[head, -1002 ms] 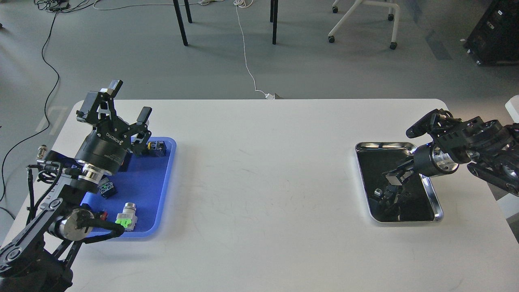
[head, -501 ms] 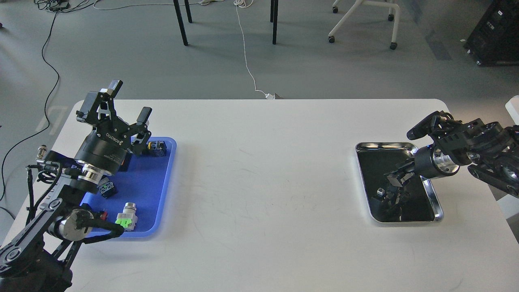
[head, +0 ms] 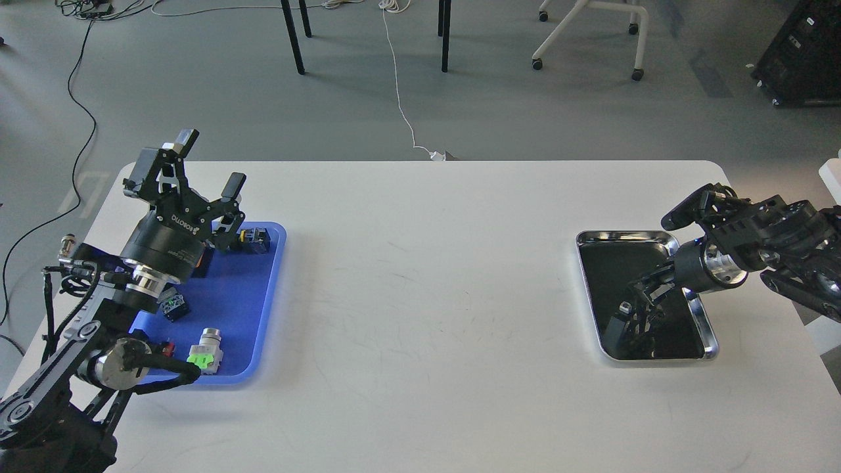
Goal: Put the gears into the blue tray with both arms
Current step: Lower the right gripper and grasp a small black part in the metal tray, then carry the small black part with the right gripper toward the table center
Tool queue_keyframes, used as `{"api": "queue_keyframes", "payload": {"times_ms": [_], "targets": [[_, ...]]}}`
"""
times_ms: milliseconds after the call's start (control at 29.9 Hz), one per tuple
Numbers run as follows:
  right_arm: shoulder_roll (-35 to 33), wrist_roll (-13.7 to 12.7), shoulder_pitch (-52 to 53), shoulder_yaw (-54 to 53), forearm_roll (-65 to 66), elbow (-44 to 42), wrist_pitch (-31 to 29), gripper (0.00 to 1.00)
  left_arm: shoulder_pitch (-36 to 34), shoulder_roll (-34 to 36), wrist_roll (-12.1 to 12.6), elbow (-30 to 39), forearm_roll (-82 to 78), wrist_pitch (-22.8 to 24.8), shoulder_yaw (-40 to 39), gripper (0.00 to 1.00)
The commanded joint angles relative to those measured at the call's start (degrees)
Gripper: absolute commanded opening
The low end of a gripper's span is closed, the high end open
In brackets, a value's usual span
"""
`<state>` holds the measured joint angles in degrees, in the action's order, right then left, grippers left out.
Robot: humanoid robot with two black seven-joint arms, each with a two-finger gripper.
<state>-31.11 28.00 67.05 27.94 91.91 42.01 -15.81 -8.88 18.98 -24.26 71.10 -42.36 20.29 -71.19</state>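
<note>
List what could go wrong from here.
1. The right gripper reaches into the steel-rimmed black tray; dark fingers on a dark, reflective floor make a tiny part easy to miss.
2. The left gripper hangs open over the blue tray, where button parts could be knocked.

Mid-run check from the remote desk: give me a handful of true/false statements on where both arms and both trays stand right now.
1. The blue tray sits on the table's left side. True.
2. The left gripper has its jaws spread wide. True.
3. The right gripper hangs above the blue tray. False: it reaches into the steel-rimmed black tray on the right.
4. A green-capped button lies in the blue tray near its front edge. True.
5. The two trays touch each other. False: bare white table separates them.
6. The right gripper clearly holds a gear. False: it is too dark against the black tray to tell.
</note>
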Motion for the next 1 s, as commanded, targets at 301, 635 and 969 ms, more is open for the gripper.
{"api": "queue_keyframes", "payload": {"times_ms": [301, 635, 969], "targets": [[-0.4, 0.0, 0.0, -0.3, -0.2, 0.1, 0.3, 0.17, 0.0, 0.0, 0.0, 0.0, 0.0, 0.0, -0.1, 0.99], [-2.5, 0.0, 7.6, -0.7, -2.4, 6.1, 0.3, 0.17, 0.0, 0.4, 0.0, 0.6, 0.0, 0.0, -0.1, 0.99], [7.0, 0.0, 16.3, 1.1, -10.3, 9.1, -0.4, 0.17, 0.0, 0.6, 0.0, 1.2, 0.0, 0.0, -0.1, 0.98]]}}
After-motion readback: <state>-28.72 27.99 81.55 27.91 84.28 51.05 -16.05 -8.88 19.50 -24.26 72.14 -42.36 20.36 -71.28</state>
